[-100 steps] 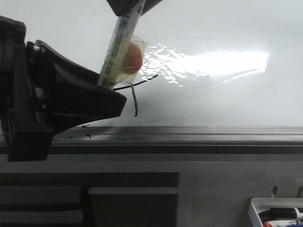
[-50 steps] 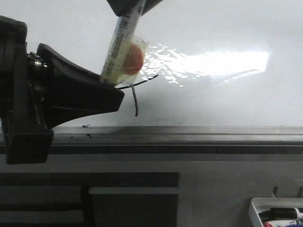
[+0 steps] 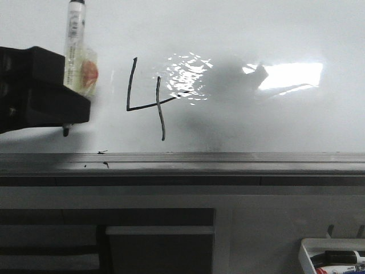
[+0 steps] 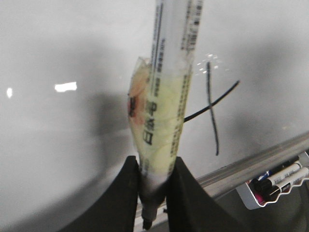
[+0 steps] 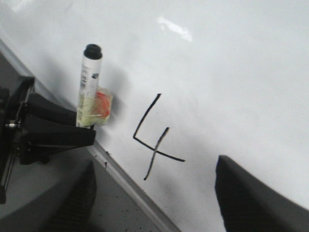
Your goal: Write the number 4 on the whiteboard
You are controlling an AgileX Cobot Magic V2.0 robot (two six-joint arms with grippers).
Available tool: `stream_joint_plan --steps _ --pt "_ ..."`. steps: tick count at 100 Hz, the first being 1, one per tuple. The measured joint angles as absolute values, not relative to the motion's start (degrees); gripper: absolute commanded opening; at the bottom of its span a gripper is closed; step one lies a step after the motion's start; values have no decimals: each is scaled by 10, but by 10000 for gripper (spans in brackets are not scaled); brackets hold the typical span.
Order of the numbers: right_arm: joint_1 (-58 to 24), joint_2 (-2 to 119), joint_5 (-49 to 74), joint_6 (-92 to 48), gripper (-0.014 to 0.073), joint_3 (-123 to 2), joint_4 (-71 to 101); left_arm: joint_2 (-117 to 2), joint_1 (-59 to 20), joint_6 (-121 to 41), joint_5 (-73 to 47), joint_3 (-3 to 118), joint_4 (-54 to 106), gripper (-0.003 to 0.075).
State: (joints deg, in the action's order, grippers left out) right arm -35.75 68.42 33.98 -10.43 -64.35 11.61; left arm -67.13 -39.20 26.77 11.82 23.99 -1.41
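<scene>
The thin black hand-drawn number 4 (image 3: 149, 100) sits on the large glossy white whiteboard (image 3: 274, 34), an L-shaped stroke crossed by a longer vertical stroke, low on the board and just above its grey metal bottom rail (image 3: 228, 162). A bright glare patch (image 3: 291, 74) glints beside it, off to the robot's right, its speckles reaching the end of the crossbar. A few small black specks (image 3: 104, 164) dot the rail below. In the front view's lower right corner, a small white marker tray (image 3: 333, 257) holds spare markers, well apart from the digit. To the left of the figure, clear of its strokes, the black left gripper (image 3: 67, 108) has its jaws closed tight on a white-barrelled marker pen (image 3: 74, 34) wrapped in yellowish tape with an orange patch; the pen stands near upright, dark tip down near the rail. Nothing covers the digit. The right gripper (image 5: 154, 193) hangs back from the board, its two dark fingers (image 5: 251, 193) spread wide and holding nothing, the 4 showing between them.
</scene>
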Motion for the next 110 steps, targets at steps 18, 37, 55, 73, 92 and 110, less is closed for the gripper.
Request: stream_joint_plan --steps 18,37,55,73,92,110 --pt "-342 668 338 -104 471 -643 116 -674 -389 273 36 279 38 -20" --pt "-341 666 338 -104 471 -643 116 -689 -361 274 6 293 61 -20" --pt "-341 666 338 -104 471 -643 116 -689 -359 274 5 293 59 -11" --pt "-341 666 338 -104 471 -643 116 -689 -359 274 4 293 58 218" --pt "-341 666 338 -104 471 -643 116 -689 -357 274 19 295 58 391" --pt "-341 666 338 -104 470 -643 116 -686 -357 275 22 295 58 390"
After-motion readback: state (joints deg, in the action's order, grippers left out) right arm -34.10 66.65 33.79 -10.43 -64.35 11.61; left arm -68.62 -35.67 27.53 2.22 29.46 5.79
